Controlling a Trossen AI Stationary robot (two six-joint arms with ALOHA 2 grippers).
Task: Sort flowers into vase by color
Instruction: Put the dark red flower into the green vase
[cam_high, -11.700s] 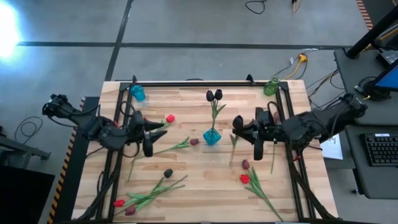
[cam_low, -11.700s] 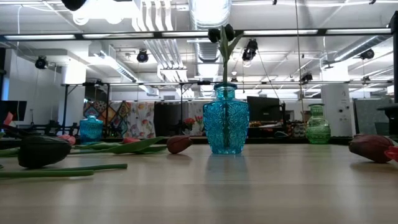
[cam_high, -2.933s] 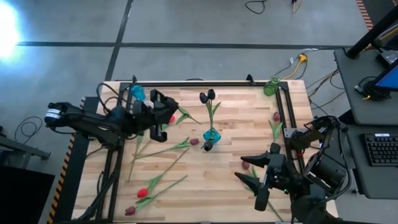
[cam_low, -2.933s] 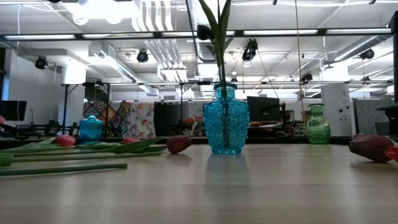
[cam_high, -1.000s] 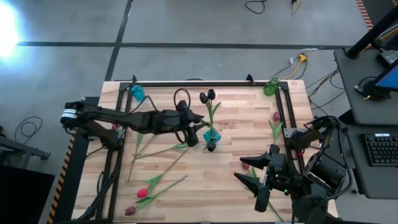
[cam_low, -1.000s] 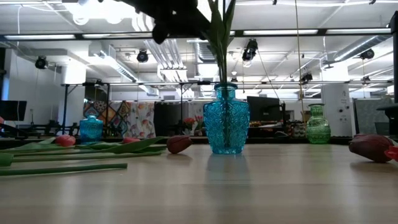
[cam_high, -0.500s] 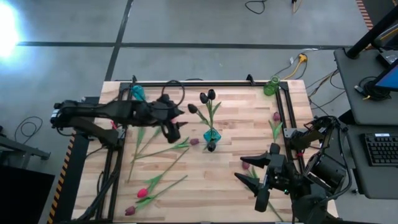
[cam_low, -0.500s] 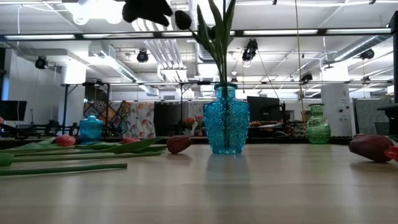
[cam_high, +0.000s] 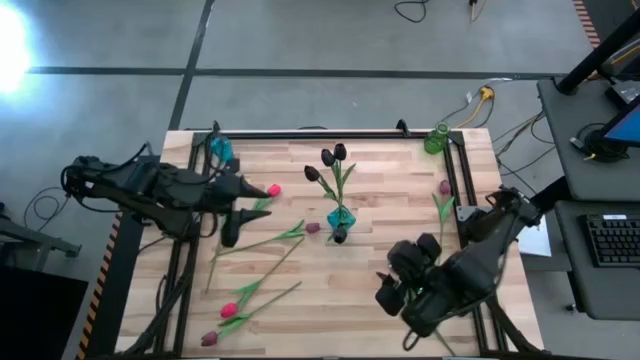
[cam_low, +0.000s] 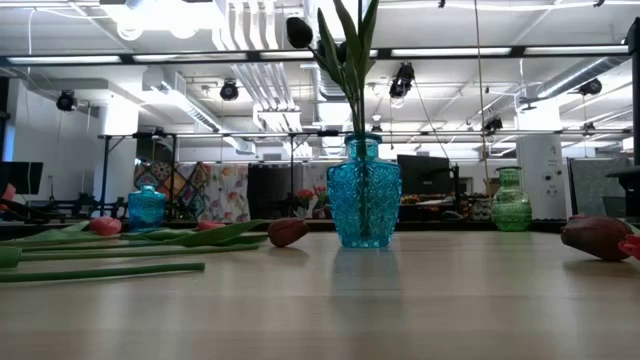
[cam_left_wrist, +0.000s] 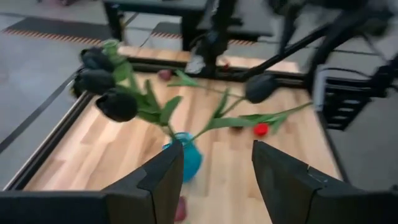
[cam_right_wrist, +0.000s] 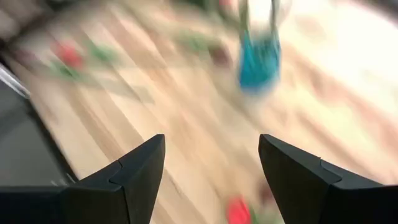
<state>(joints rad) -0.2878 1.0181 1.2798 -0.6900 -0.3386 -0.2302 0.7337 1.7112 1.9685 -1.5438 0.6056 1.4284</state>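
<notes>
Stood at the middle of the bench (cam_high: 400, 200), upright: a blue vase (cam_high: 340, 217) with four black tulips (cam_high: 327, 157) in it, heads spread above green leaves. Hung over the left half of the bench, short of that vase: the left gripper (cam_high: 228, 235), fingers (cam_left_wrist: 283, 180) a moderate way apart and holding nothing. Lay just beside it, toward the far edge: a red tulip (cam_high: 272, 189). Stretched across the boards from beside the vase toward the left edge: a maroon tulip (cam_high: 312, 228) on a long green stem. Lay near the front left corner, close together: a second red tulip (cam_high: 228, 310) and a second maroon tulip (cam_high: 209, 339). Hovered over the front right part of the bench, well apart from the vase: the right gripper (cam_high: 388, 290), fingers (cam_right_wrist: 298, 180) spread wide and empty. Rested near the right edge: a lone maroon flower (cam_high: 444, 187). Stood at the far left corner: a small blue vase (cam_high: 221, 148). Stood at the far right corner: a green vase (cam_high: 436, 139).
</notes>
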